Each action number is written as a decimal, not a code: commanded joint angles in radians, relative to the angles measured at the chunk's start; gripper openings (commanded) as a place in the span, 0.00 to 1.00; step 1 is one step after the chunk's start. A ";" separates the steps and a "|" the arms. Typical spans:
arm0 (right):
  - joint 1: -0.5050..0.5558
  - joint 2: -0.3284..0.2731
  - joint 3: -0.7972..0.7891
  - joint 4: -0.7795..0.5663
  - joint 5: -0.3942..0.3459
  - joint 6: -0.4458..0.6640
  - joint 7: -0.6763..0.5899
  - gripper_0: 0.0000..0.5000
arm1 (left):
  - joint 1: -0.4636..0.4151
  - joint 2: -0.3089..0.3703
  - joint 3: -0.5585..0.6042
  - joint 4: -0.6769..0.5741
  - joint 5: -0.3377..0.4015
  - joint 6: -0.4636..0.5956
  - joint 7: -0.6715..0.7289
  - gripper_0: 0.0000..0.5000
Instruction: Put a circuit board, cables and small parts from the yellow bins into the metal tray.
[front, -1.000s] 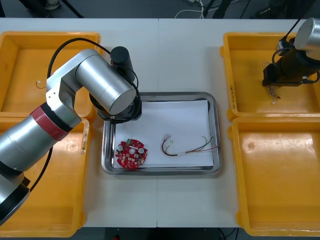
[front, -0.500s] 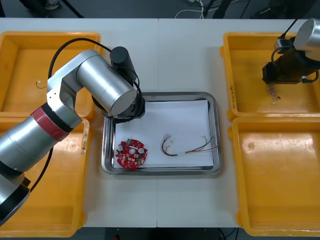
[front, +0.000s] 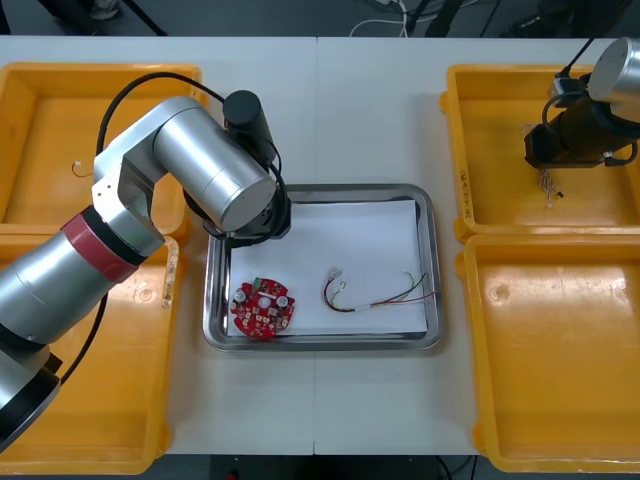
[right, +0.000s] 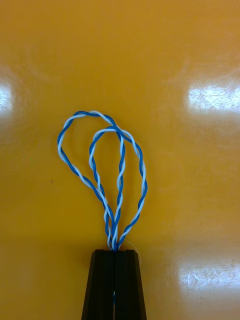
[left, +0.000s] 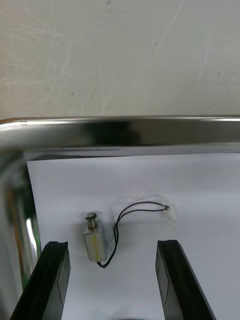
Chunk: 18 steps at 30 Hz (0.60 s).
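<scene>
Now pinching the looped blue-and-white cable (right: 121, 170) in the right gripper (right: 115, 253), perhaps slightly higher. Keeping the left gripper (left: 111, 244) wide over a small metal part (left: 94, 241).

Round red circuit board (front: 262, 308) flat in metal tray's (front: 432, 240) near-left corner; red and yellow cable (front: 375, 296) near-right; small metal part (left: 95, 241) far-left. Twisted blue and white cable (right: 107, 175), double-looped, pinched in right gripper (right: 114, 254).

Right pincer (right: 115, 252) tight on a looped twisted blue-and-white cable (right: 121, 160), over yellow bin (right: 190, 50)
</scene>
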 joint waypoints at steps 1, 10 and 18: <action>0.011 0.002 -0.017 -0.089 0.015 0.086 0.042 0.00 | 0.002 -0.010 0.062 -0.109 0.020 0.085 0.074 1.00; 0.010 -0.021 -0.026 -0.299 0.050 0.337 0.031 0.00 | 0.001 0.024 0.194 -0.207 0.093 0.249 -0.035 1.00; 0.011 -0.031 -0.091 -0.424 0.077 0.523 0.036 0.00 | -0.004 0.072 0.337 -0.229 0.168 0.350 -0.151 1.00</action>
